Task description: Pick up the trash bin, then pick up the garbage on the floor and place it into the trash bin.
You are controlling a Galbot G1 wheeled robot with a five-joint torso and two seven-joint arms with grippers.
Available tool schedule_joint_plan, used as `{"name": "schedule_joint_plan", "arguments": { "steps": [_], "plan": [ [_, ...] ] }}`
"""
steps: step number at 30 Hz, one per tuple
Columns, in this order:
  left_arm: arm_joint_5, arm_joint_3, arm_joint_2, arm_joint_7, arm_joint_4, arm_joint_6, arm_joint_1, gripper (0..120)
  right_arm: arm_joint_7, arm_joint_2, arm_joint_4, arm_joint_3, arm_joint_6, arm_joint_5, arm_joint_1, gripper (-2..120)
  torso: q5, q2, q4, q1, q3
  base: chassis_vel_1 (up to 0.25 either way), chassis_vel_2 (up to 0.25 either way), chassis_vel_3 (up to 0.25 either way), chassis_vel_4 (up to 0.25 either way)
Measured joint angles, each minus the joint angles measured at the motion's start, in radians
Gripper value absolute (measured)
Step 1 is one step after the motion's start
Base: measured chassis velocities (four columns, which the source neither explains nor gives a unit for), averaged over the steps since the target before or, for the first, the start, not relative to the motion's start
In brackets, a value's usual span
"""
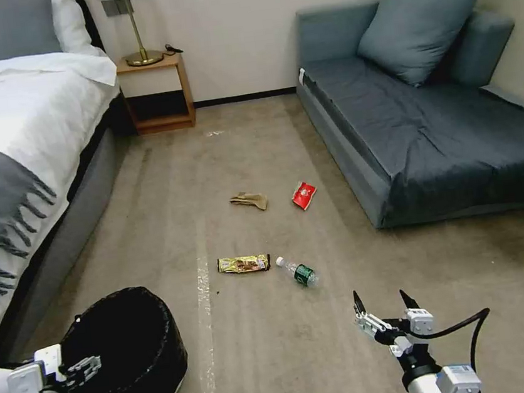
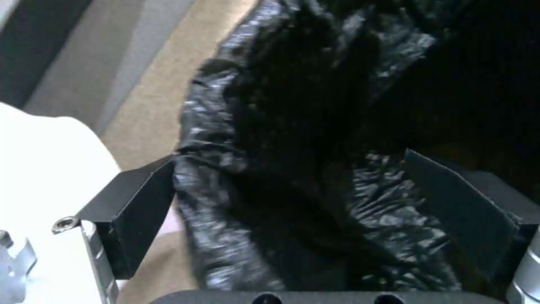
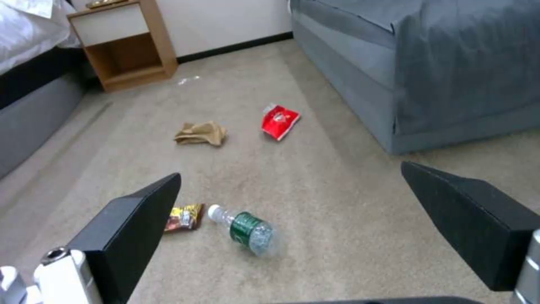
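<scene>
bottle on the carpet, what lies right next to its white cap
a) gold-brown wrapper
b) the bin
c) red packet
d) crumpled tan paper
a: the bottle lies with its cap end toward the gold-brown wrapper, while the red packet and tan paper lie farther off toward the back wall.

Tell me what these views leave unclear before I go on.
- Head view: whether the left claw will grip the bin; it is still open.
- Left wrist view: the bin's inside is too dark to read.
- Right wrist view: the wrapper is half hidden by a right claw finger.
- Bottle label text: too small.
</scene>
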Motion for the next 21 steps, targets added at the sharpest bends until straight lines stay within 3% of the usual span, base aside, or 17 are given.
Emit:
{"name": "schedule_joint_plan", "arguments": {
  "steps": [9, 21],
  "plan": [
    [-0.051, 0.048, -0.002, -0.041, 0.045, 0.0, -0.046, 100, 0.003, 0.004, -0.007, 0.004, -0.01, -0.002, 0.004, 100, 0.0, 0.0, 0.0, 0.0, 0.0, 0.0, 0.0, 0.0, 0.0],
    [-0.002, 0.066, -0.005, -0.045, 0.111, -0.006, -0.063, 100, 0.007, 0.012, -0.017, -0.002, -0.012, -0.004, 0.01, 100, 0.0013, 0.0, 0.0002, 0.0, 0.0, 0.0, 0.0, 0.0, 0.0]
  ]
}}
